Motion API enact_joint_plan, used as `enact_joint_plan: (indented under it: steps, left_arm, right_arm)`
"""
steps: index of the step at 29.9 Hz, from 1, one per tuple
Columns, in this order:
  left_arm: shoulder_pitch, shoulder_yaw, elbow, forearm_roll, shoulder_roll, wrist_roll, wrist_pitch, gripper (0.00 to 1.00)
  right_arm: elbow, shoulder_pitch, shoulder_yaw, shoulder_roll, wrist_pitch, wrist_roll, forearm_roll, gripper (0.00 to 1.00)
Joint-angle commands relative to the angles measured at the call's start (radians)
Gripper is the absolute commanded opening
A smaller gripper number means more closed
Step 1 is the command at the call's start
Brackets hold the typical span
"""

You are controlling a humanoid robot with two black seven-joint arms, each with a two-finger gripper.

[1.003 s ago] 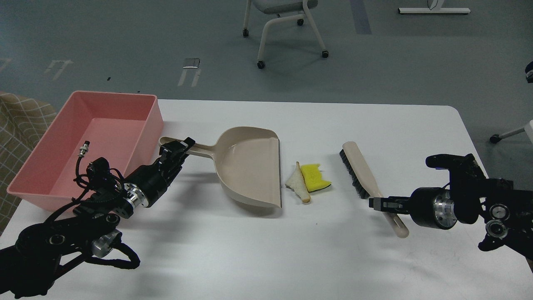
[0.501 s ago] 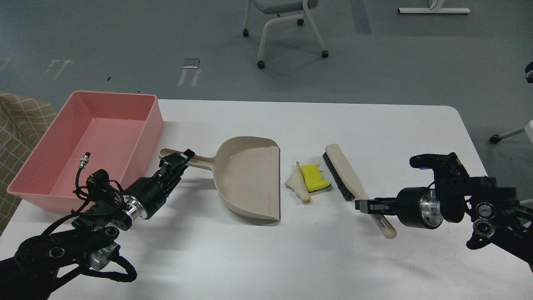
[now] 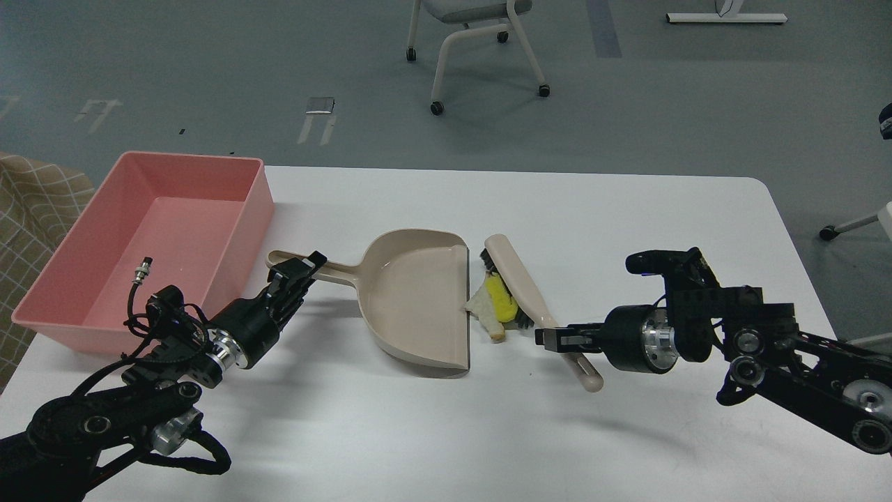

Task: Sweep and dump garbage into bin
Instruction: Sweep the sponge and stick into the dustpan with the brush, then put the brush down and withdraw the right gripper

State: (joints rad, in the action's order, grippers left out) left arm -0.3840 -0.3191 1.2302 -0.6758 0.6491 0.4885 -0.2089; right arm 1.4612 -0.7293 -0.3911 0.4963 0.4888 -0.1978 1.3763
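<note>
Step in hand: the sweep. Right gripper (image 3: 557,339) is clamped on the handle of the hand brush (image 3: 519,284), which lies diagonally with its bristle end toward 11 o'clock. The bristles press the garbage against the open lip of the beige dustpan (image 3: 411,300). The yellow sponge chunk (image 3: 499,301) sits between brush and pan lip, touching the bristles. The white bread slice (image 3: 484,310) is at the lip itself, its near tip pointing to 6 o'clock and lying outside the pan. Neither piece is inside the pan yet.

Left gripper (image 3: 296,272) is closed on the dustpan handle and holds the pan flat on the white table (image 3: 627,223). The pink bin (image 3: 230,240) stands at 9 o'clock from the pan, near the far-left table corner, with no garbage in it.

Against one second ago: the brush has travelled leftward from well apart at 3 o'clock of the garbage to contact with it. Both pieces have been shoved to the pan lip and bunched together. The right arm has followed in. The pan has shifted slightly; the left grip is unchanged.

Next move, as I judge it: continue the stroke toward 9 o'clock so that both pieces clear the lip. Keep the pan edge pressed down, or the bread may slide beneath it. Afterwards lift the pan and tip it over the bin.
</note>
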Motion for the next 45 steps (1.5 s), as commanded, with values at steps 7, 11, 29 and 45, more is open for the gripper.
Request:
enact_joint_plan:
  steps: [7, 11, 29, 45]
  left_arm:
    - [0.001, -0.003, 0.000, -0.001, -0.014, 0.000, 0.000, 0.04]
    - [0.001, -0.005, 0.000, -0.001, -0.014, 0.000, 0.000, 0.04]
    - [-0.006, -0.074, 0.005, 0.015, -0.026, 0.000, -0.001, 0.04]
    - [-0.029, -0.183, 0.011, 0.027, -0.028, 0.000, 0.000, 0.10]
  right_arm:
    - [-0.090, -0.032, 0.002, -0.154, 0.000, 0.000, -0.003, 0.00]
    - [-0.088, -0.029, -0.032, -0.163, 0.000, 0.001, -0.034, 0.00]
    - [0.025, -0.039, -0.120, 0.152, 0.000, 0.003, -0.100, 0.00]
    - [0.051, 0.105, -0.127, 0.588, 0.000, 0.021, -0.106, 0.00]
